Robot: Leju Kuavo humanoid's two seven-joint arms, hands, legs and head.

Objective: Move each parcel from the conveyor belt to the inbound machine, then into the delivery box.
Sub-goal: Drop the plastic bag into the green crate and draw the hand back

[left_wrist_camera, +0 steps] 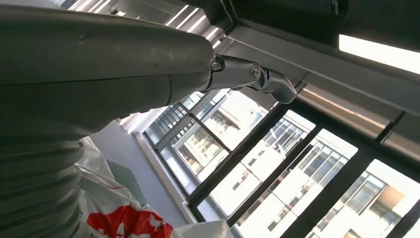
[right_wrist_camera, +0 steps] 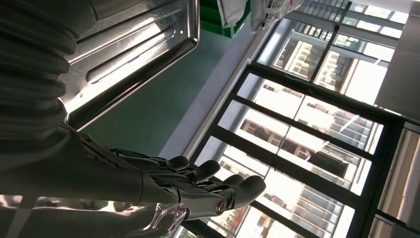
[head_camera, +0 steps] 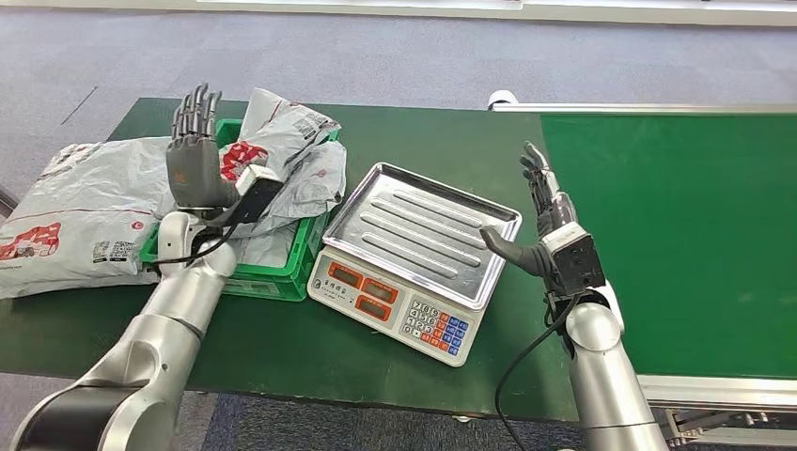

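Observation:
Grey plastic parcels [head_camera: 287, 160] with red print are heaped in the green delivery box [head_camera: 296, 258] at the left of the table; one more parcel [head_camera: 70, 211] lies flat to its left. The inbound machine, a scale with a bare steel pan [head_camera: 423, 225], stands in the middle. My left hand [head_camera: 193, 150] is raised over the box, fingers straight and apart, holding nothing. My right hand [head_camera: 545, 221] is upright between the scale and the green conveyor belt [head_camera: 677, 235], fingers spread and empty. The belt carries no parcel. In the right wrist view the fingers [right_wrist_camera: 198, 183] stretch past the pan [right_wrist_camera: 133, 44].
The scale's keypad [head_camera: 432, 324] faces me near the table's front edge. A cable [head_camera: 526, 362] hangs from my right wrist. The green table [head_camera: 282, 348] has bare room in front of the box. Grey carpet lies beyond.

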